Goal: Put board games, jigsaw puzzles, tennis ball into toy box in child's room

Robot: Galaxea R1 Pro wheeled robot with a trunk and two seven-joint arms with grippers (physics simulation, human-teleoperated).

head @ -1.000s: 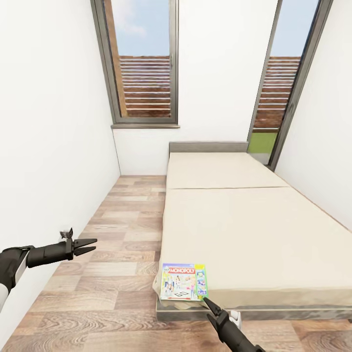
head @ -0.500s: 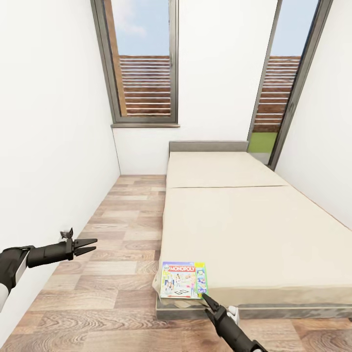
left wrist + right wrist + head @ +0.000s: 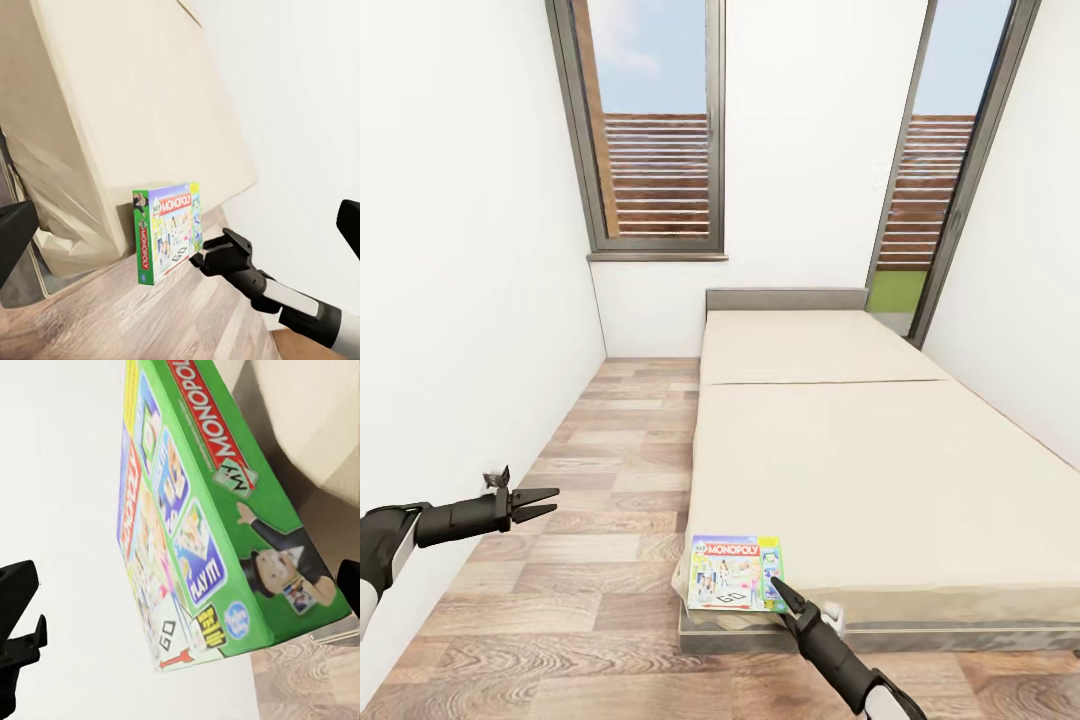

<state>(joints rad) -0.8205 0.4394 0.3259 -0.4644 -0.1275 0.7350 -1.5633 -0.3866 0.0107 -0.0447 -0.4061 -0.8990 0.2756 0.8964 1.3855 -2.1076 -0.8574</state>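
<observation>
Monopoly box (image 3: pixel 736 572): lay flat on the bed's (image 3: pixel 880 470) near corner.
Right gripper (image 3: pixel 778 592): tips at the box's near right corner; jaw state unclear.
Left gripper (image 3: pixel 540 503): jaws apart, holding nothing, above the floor (image 3: pixel 600 520).

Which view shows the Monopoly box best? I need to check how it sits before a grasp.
The head view: the Monopoly box lies flat on the bed's near corner. The left wrist view shows it smaller; the right wrist view only a close-up of cover and green edge.
</observation>
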